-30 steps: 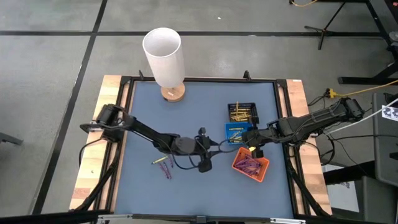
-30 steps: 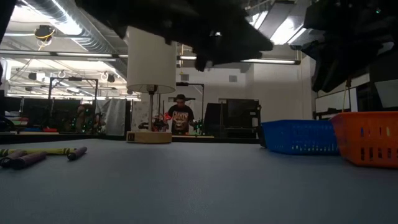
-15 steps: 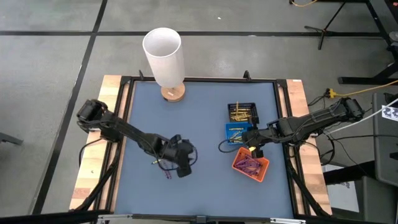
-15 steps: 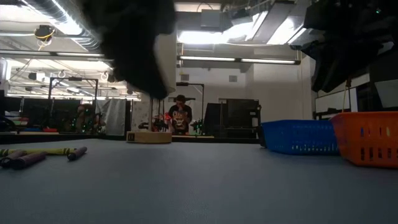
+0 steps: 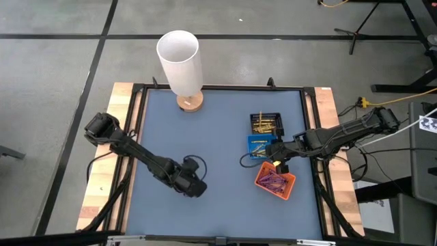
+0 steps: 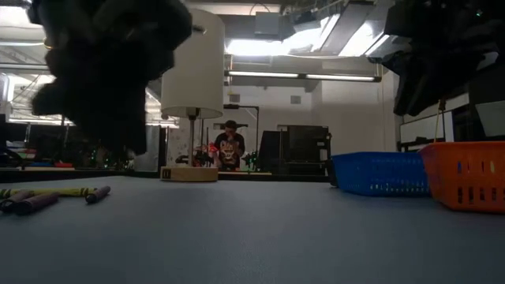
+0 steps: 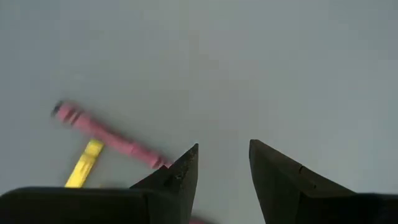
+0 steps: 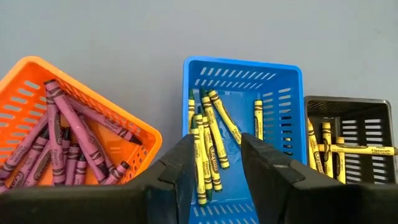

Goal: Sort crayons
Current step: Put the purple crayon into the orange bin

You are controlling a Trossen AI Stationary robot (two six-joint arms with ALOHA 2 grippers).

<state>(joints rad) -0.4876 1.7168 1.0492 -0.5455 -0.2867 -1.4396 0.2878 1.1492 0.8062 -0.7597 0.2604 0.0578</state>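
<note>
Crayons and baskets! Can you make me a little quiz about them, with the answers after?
1. True or false: the orange tray holds purple crayons.
2. Which tray sits between the other two? A. blue tray B. black tray C. orange tray
3. Fill in: the left claw is open above loose crayons, pink crayons and one ____ crayon.

The right claw hangs open over the blue tray.

Key: 1 true; 2 A; 3 yellow.
</note>
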